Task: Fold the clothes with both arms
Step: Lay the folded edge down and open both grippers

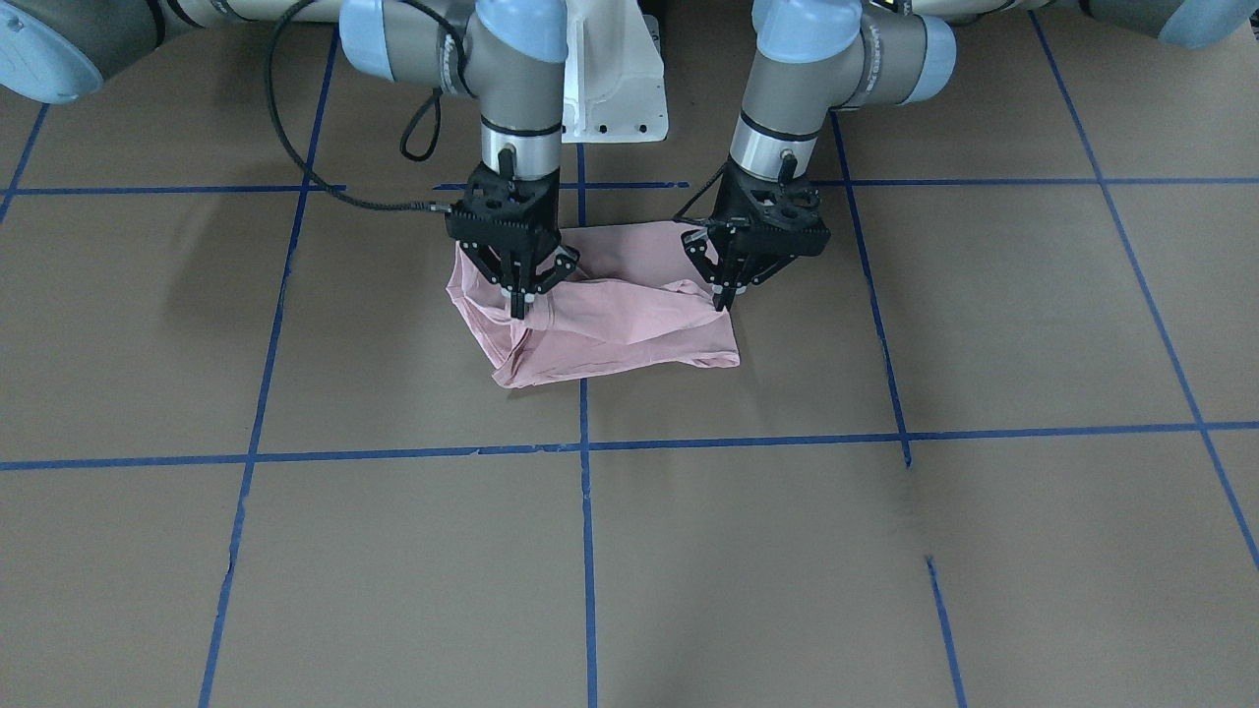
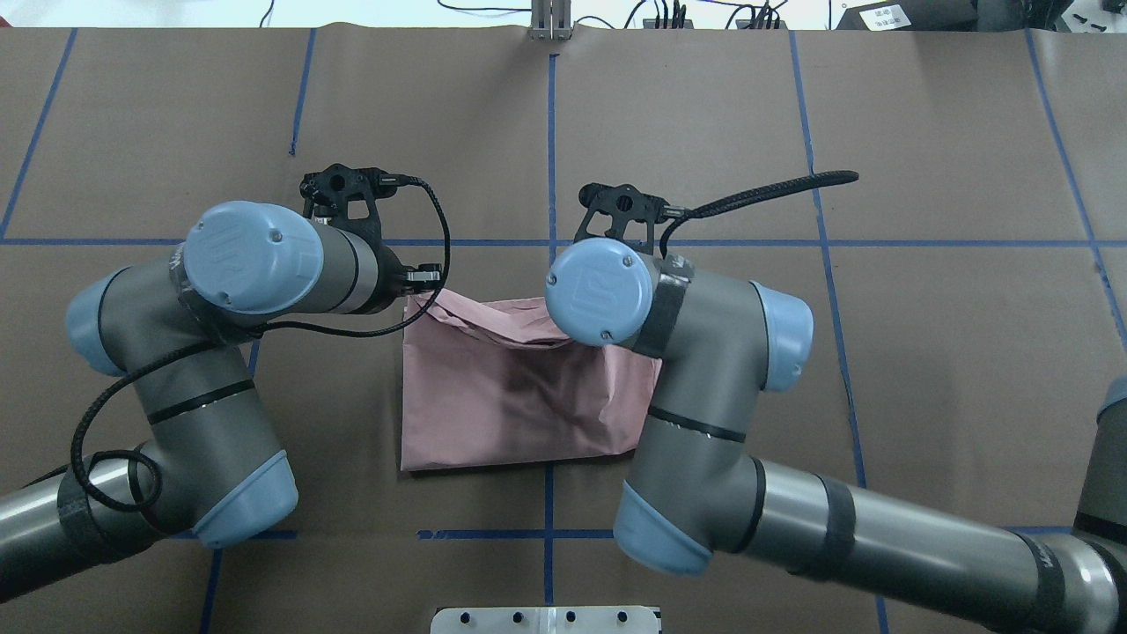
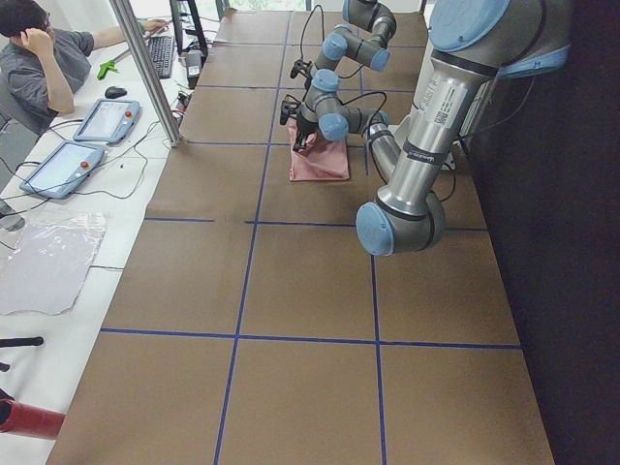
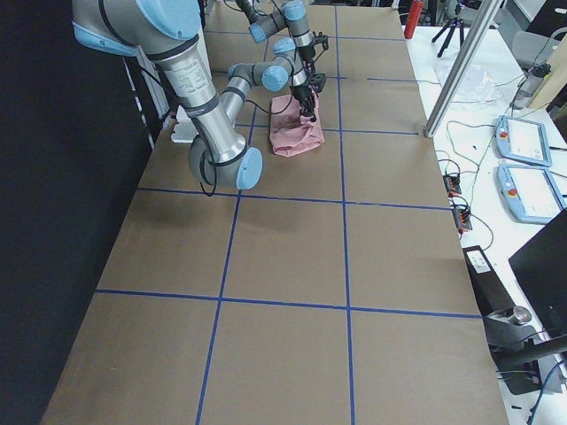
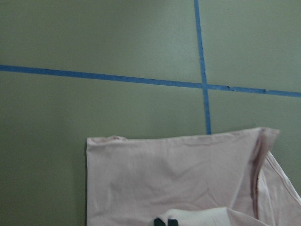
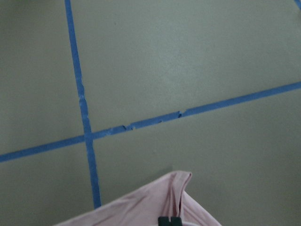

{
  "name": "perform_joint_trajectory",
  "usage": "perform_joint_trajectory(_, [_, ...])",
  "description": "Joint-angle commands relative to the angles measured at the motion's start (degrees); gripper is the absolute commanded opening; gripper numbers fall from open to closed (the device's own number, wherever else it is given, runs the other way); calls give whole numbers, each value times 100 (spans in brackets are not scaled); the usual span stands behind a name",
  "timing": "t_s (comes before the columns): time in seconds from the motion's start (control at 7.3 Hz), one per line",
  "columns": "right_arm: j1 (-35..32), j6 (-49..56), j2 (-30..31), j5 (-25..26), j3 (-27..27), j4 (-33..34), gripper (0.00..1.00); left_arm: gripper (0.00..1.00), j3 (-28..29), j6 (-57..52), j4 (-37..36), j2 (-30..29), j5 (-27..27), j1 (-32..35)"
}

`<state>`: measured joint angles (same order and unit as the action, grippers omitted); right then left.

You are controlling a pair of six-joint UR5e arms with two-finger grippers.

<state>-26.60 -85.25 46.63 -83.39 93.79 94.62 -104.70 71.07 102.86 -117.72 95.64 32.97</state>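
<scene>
The pale pink T-shirt (image 1: 610,339) lies folded into a rough rectangle on the brown table, near the middle by the robot's base. It also shows in the overhead view (image 2: 502,405). Its dog print is hidden. My left gripper (image 1: 726,300) is shut on a pinch of the shirt's edge on one side. My right gripper (image 1: 518,307) is shut on the edge on the other side. Both hold the fabric slightly raised, so it bunches between them. In the left wrist view the fingertips (image 5: 165,221) meet over pink cloth (image 5: 178,174). The right wrist view shows the same (image 6: 170,220).
Blue tape lines (image 1: 586,447) mark a grid on the brown table cover. The white pedestal base (image 1: 615,88) stands behind the shirt. A black cable (image 2: 757,194) sticks out from the right wrist. An operator (image 3: 39,68) sits at a side desk with tablets (image 3: 58,165).
</scene>
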Motion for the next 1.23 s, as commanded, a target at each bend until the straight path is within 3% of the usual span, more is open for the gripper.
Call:
perform_joint_trajectory(0.0, [-895, 1327, -669, -788, -1646, -724, 99, 100, 762, -1166, 591, -57, 34, 532])
perform_joint_trajectory(0.14, [-1204, 1831, -891, -1323, -1958, -717, 100, 100, 932, -1357, 734, -84, 425, 778])
perform_joint_trajectory(0.27, [-1268, 2089, -902, -1685, -1926, -725, 100, 100, 916, -1646, 744, -84, 786, 850])
perform_joint_trajectory(0.69, [-1242, 2065, -753, -1698, -1532, -682, 100, 100, 846, -1666, 788, -67, 807, 851])
perform_joint_trajectory(1.1, [-1286, 2222, -210, -1873, -925, -655, 100, 100, 416, -1806, 622, 56, 816, 877])
